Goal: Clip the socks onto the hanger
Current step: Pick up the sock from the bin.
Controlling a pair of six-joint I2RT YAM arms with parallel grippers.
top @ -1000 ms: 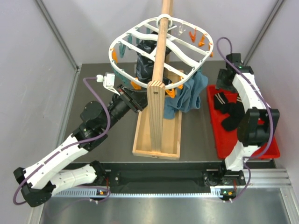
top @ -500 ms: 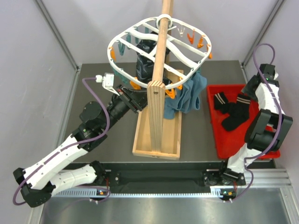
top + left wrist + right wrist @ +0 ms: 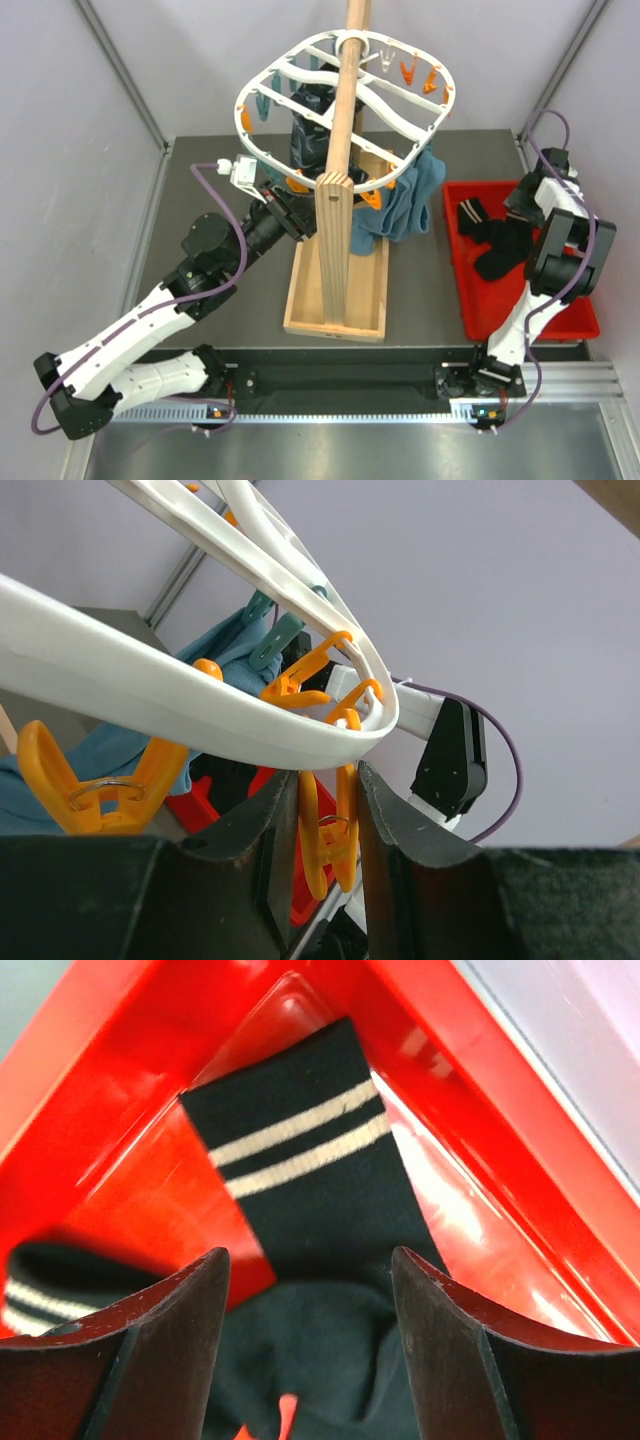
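Left tool (image 3: 318, 780) pinches an orange plastic clothespin (image 3: 325, 845) on the rim of the white oval plastic hanger (image 3: 200, 715), apparently to open it. Right tool (image 3: 308, 1260), jaws apart, hovers over black striped fabric socks (image 3: 300, 1170) in a red plastic tray (image 3: 130, 1090) at the worktop's (image 3: 420, 300) right edge.

Pale panels box in a dark work table under soft, even light

Plain lilac-grey walls (image 3: 60, 200) rise on three sides of the dark grey tabletop (image 3: 420, 300), with slanting metal posts (image 3: 120, 72) at the back corners. A brushed metal sheet (image 3: 330, 455) and an aluminium rail (image 3: 590, 372) line the near edge.
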